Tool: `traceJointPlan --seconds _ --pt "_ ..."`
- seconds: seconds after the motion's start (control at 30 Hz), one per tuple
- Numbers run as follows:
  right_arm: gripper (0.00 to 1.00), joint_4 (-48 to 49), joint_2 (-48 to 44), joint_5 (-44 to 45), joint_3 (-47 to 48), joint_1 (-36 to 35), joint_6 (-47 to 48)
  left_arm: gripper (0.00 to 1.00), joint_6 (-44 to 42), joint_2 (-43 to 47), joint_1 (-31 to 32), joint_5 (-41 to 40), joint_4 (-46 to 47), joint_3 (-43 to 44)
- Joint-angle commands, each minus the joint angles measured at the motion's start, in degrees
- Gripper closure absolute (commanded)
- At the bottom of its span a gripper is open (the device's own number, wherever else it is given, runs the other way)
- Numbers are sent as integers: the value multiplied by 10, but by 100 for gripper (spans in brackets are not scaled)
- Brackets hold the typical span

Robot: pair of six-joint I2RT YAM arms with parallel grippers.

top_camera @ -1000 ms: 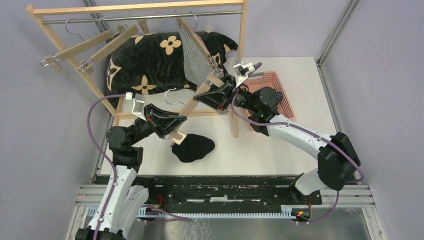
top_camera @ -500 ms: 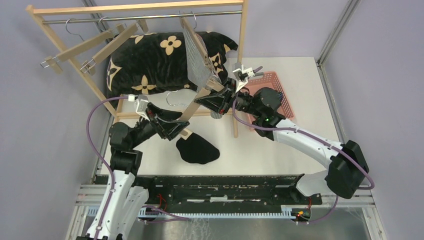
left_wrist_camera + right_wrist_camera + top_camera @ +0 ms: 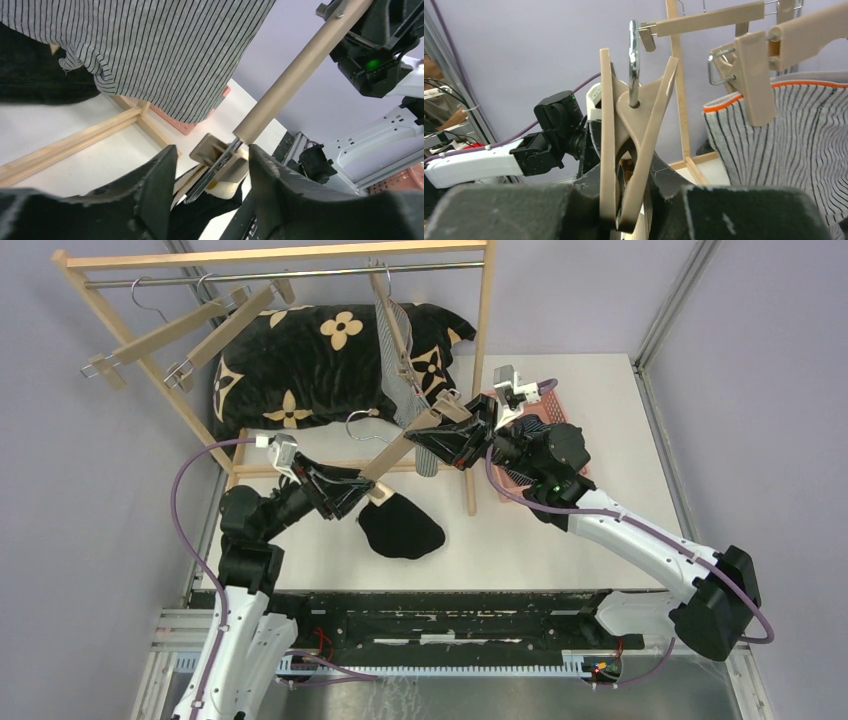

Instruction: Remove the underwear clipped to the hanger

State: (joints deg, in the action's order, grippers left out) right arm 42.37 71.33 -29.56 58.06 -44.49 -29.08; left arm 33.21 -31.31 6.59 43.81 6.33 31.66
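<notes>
Underwear, black piece (image 3: 402,530): hangs above the desk (image 3: 630,440) at lower centre of the top view, its upper edge right at the low end of the hanger (image 3: 410,440). The clip (image 3: 220,155) grips it. Grey striped underwear (image 3: 400,380) hangs clipped under the rack (image 3: 270,255), upper centre.

Left hand (image 3: 360,495): fingers spread either side of that clip, a gap showing on one side.

Right hand (image 3: 455,435): pressed onto the hanger's neck below the hook, carrying it tilted.

Handling, judged: the cloth is light, limp and not fragile. It will sag and drape, so pinch a bunched fold or the waistband close to a clip. The clip spring is likely the only resistance.

Basket (image 3: 552,403): pink, right of centre, mostly behind the right arm. Something dark lies in it, not identifiable.
</notes>
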Motion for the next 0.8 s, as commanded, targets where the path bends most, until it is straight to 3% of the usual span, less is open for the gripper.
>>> traceJointPlan --seconds 0.0,0.1,0.13,0.17,0.2,0.37,0.4,0.5,0.53,0.57,0.77 --pt "99 25 -13 22 -3 1 6 47 6 1 1 16 42 4" --pt "99 25 -7 27 -1 1 8 62 12 0 2 27 55 0" --pt "99 25 -4 28 1 1 7 71 14 -1 1 33 63 -1" --pt "99 25 0 29 3 1 7 92 17 -1 2 39 71 -2" --pt "99 25 3 29 5 1 5 97 20 -2 1 40 79 -3" --pt "99 25 13 27 7 1 0 97 31 -3 2 45 113 -2" --pt "99 24 14 26 7 1 -1 93 32 -3 1 45 114 2" --pt "99 23 10 20 7 1 -4 32 29 -1 1 47 116 16" --pt "99 23 9 18 7 1 -5 4 27 1 2 47 121 19" --pt "99 23 8 17 7 1 -7 0 27 6 1 46 126 23" --pt "99 32 10 7 9 1 -22 0 23 4 2 48 140 37"
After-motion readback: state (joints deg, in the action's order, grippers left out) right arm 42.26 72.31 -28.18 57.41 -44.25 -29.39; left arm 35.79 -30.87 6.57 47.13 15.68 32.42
